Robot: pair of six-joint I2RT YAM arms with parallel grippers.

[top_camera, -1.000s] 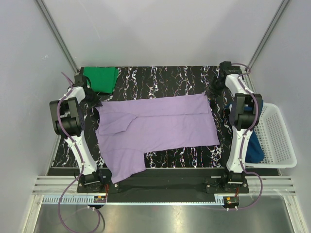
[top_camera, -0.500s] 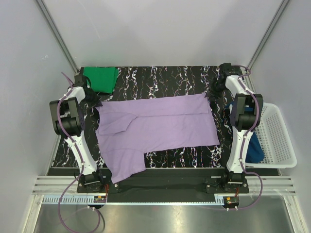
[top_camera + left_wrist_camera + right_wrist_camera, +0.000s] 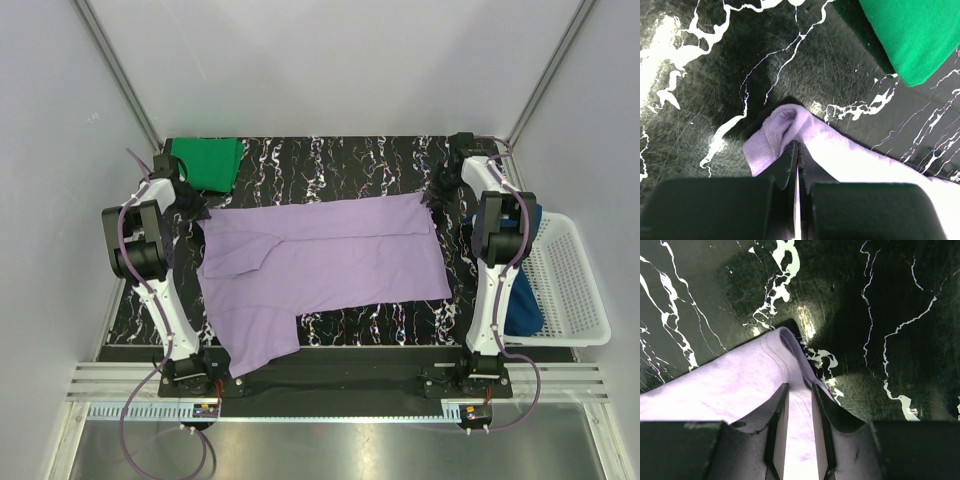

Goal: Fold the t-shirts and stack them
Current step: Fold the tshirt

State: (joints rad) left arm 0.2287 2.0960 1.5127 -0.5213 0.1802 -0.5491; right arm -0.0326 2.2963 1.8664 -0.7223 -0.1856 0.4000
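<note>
I count three soft cloth shirts, two hands and one basket. The light purple short-sleeved knit t-shirt (image 3: 320, 255) lies spread nearly flat on the glossy black bench (image 3: 340, 160) with white marble veining, stretched between my two hands, one sleeve creased over near the left hand. My left hand (image 3: 796, 150) has its two black fingers pressed together on a rolled, ribbed corner of that purple cloth, which bulges out just past the tips. Beyond and to the side of that hand sits the bright green t-shirt (image 3: 915, 35), a smooth folded square, apart from the purple one. My right hand (image 3: 800, 387) is down on the opposite far corner of the purple shirt, where a stitched hem rises in a small ridge at the tips; its fingers (image 3: 777, 410) stand a narrow gap apart with cloth showing between them, and I cannot tell whether they actually pinch it. Behind the right hand, by its arm, the dark blue t-shirt (image 3: 522, 305) lies bunched in the white plastic mesh basket (image 3: 590, 300).
</note>
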